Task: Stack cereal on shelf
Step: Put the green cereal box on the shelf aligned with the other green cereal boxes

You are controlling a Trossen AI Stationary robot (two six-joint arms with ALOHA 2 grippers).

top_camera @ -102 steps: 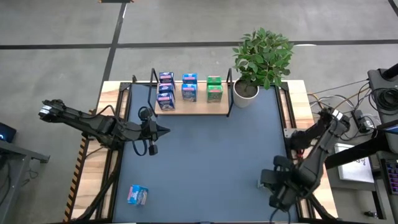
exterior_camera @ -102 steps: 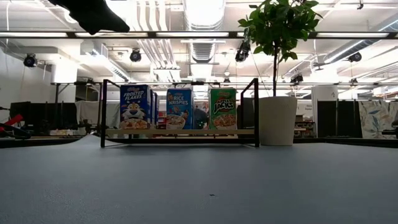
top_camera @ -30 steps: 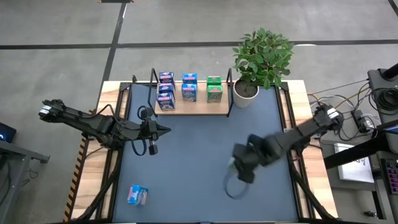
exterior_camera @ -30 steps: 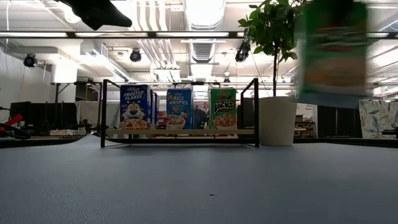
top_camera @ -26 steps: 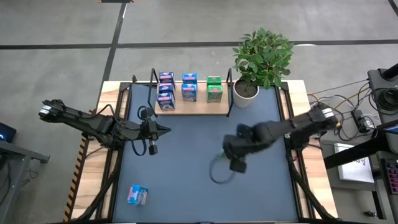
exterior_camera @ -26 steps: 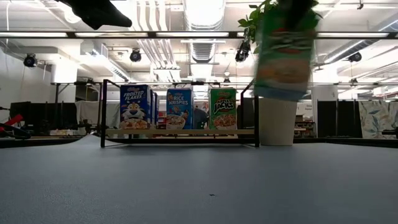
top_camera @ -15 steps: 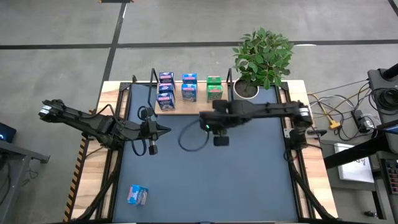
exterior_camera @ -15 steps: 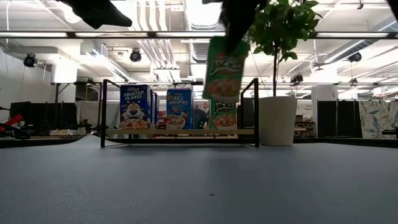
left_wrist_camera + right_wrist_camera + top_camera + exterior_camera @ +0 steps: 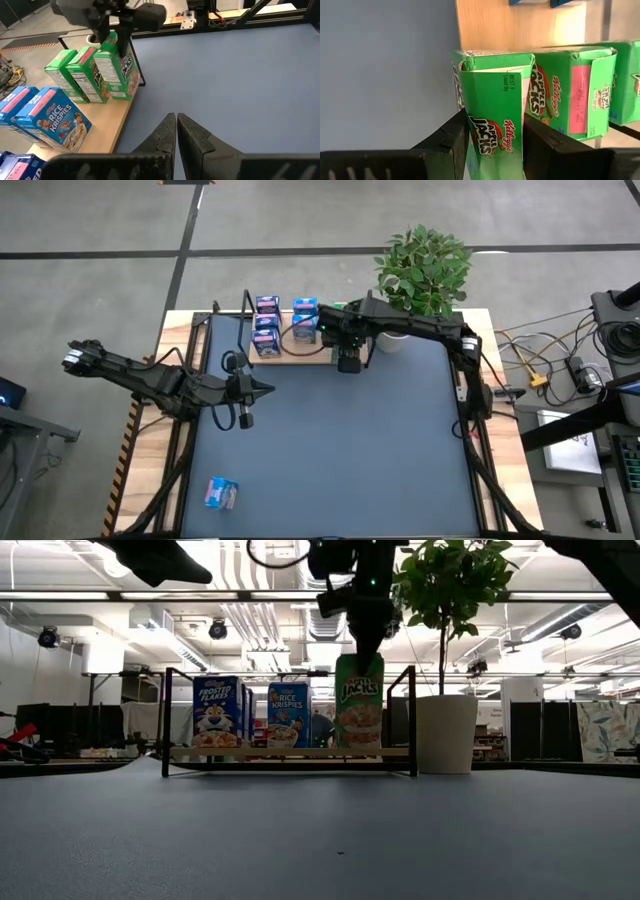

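The shelf stands at the table's far edge with dark blue, light blue and green cereal boxes on its wooden board. My right gripper reaches over the shelf's right front and is shut on a green Apple Jacks box. Two more green boxes stand behind it. One light blue box lies flat on the table at the near left. My left gripper is shut and empty, hovering over the table's left middle. My right gripper pinches the green box's upper end between its two fingers, one on each opposite face. The fingers come from above, pointing down. The box hangs upright below them, its bottom end above the board's front edge.
A white pot with a leafy plant stands right beside the shelf's right wire end. The blue table mat spreads out in front of the shelf.
My right gripper has swung from the table's middle to the far edge with the green box. It has lowered the box at the front of the green row. The box, tilted and high half a second ago, now hangs upright above the board.
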